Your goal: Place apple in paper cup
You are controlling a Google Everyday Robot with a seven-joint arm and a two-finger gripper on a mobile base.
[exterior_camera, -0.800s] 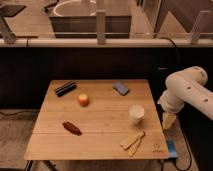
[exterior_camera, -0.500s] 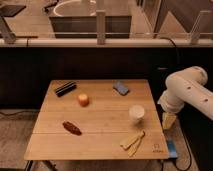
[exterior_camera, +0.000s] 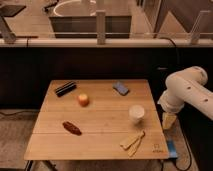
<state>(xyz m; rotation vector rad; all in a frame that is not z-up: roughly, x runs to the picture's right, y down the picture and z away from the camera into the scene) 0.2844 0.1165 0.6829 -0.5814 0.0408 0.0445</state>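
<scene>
The apple (exterior_camera: 83,99), red and orange, sits on the wooden table (exterior_camera: 100,131) left of centre. The white paper cup (exterior_camera: 136,114) stands upright on the right part of the table, empty as far as I can see. My white arm comes in from the right, and the gripper (exterior_camera: 168,121) hangs off the table's right edge, to the right of the cup and well away from the apple. It holds nothing.
A black bar-shaped object (exterior_camera: 65,88) lies at the back left, a blue packet (exterior_camera: 120,88) at the back right, a dark red-brown item (exterior_camera: 72,128) front left, and pale wooden utensils (exterior_camera: 132,142) front right. A railing and counter stand behind the table.
</scene>
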